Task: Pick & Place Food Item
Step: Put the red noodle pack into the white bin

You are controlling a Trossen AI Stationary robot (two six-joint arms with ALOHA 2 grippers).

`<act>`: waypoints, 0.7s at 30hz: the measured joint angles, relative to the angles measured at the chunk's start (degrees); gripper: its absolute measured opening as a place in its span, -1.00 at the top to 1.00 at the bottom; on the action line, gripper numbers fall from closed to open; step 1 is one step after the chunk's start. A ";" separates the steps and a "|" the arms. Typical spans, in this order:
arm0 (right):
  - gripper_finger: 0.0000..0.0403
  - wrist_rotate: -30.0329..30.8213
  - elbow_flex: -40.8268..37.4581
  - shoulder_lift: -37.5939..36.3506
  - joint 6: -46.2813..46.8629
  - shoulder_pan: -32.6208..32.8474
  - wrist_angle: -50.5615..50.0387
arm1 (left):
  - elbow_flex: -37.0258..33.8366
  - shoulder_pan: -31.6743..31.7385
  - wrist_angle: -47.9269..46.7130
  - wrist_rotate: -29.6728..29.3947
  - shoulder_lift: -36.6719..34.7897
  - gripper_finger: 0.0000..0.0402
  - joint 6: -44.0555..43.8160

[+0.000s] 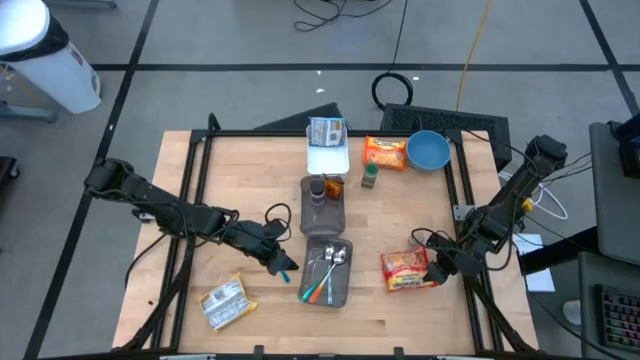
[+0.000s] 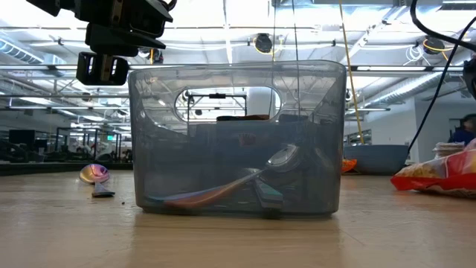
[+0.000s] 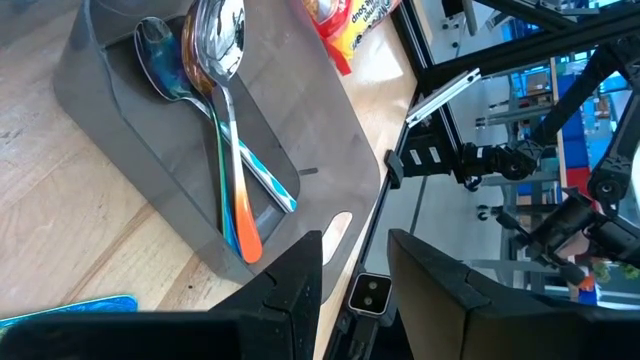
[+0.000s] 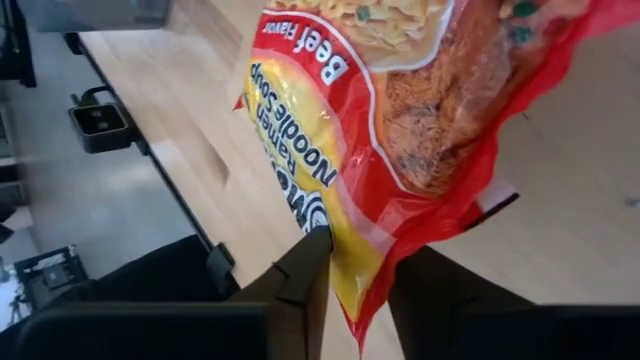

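Observation:
A red and yellow ramen noodle packet (image 1: 405,270) lies flat on the wooden table near its right side; it also shows at the right of the low view, as the packet (image 2: 439,175). My right gripper (image 1: 437,268) is closing on the packet's right edge. My left gripper (image 1: 283,264) hovers open just left of a grey see-through bin (image 1: 327,272) that holds spoons (image 3: 215,120). Nothing is between its fingers (image 3: 300,290). My right gripper has the packet's sealed edge (image 4: 350,290) between its two fingers, which come slanting down from the table's right side. It is closing on a thin flap of wrapper at one corner. The rest of the packet spreads away from the fingers on the table.
At the far side stand a white tray (image 1: 327,158), a second noodle packet (image 1: 384,152), a blue bowl (image 1: 428,150) and a small jar (image 1: 370,177). A bottle (image 1: 320,192) sits in a grey container at the centre. A silvery packet (image 1: 225,303) lies near the front left.

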 joint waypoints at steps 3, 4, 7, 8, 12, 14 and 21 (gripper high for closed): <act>0.67 1.26 0.00 -0.17 -0.28 0.00 1.04 | 0.00 0.00 -0.03 -0.04 -0.01 0.39 0.05; 0.70 1.41 0.00 -0.37 -0.49 0.00 1.33 | 0.00 0.00 -0.01 -0.08 -0.01 0.39 0.17; 0.76 2.43 0.00 -0.94 -0.84 0.00 1.77 | 0.00 0.00 -0.03 -0.10 -0.01 0.39 0.31; 0.78 2.59 0.00 -1.18 -0.87 0.00 1.93 | 0.00 0.00 -0.03 -0.17 -0.01 0.39 0.33; 0.86 2.95 0.00 -2.08 -1.25 0.00 2.15 | 0.00 0.00 -0.03 -0.56 -0.01 0.39 0.35; 0.90 2.90 0.00 -2.44 -1.38 0.00 2.24 | 0.02 0.00 -0.03 -0.56 -0.01 0.39 0.35; 0.99 2.63 0.00 -2.69 -3.01 0.00 3.60 | 0.02 0.00 -0.01 -0.58 -0.01 0.39 0.35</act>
